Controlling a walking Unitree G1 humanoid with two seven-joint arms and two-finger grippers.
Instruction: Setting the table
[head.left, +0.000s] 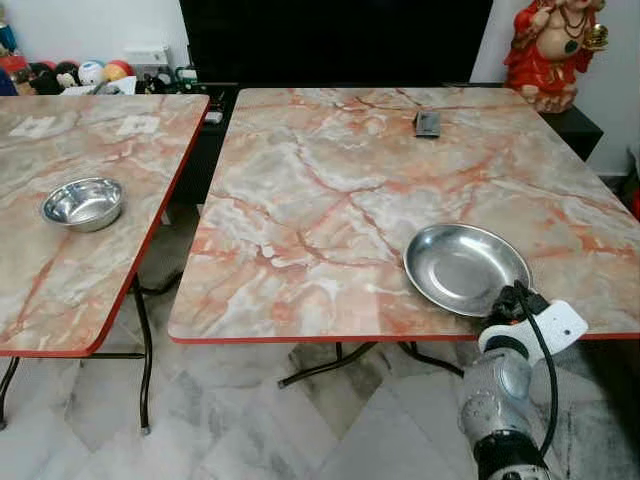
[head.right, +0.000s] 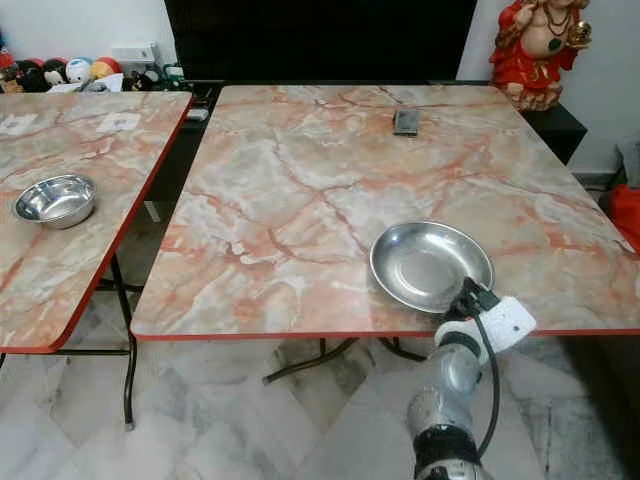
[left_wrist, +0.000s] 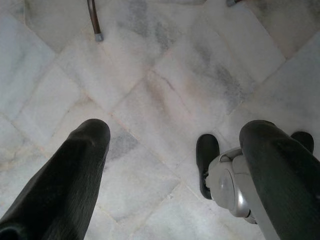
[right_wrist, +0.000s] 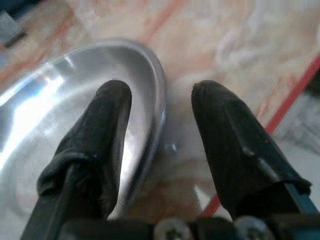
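A shallow round steel plate (head.left: 465, 268) lies at the lower right of the frame, on the pink-veined marble-patterned desk (head.left: 330, 200) with a red edge, close to its near edge. The right end effector (right_wrist: 160, 130) is at the plate's near rim with its two black fingers parted: one finger (right_wrist: 107, 130) lies over the inside of the plate, the other (right_wrist: 227, 135) outside over the desk, the rim between them, not clamped. The left end effector (left_wrist: 170, 165) hangs open over the pale marble floor (left_wrist: 165, 75), holding nothing. At the left of the frame, a small steel bowl (head.left: 83, 203) sits on a second, matching desk (head.left: 60, 250). A small dark flat object (head.left: 427, 123) lies near the far edge of the main desk, and a red figurine (head.left: 553, 45) stands at the upper right.
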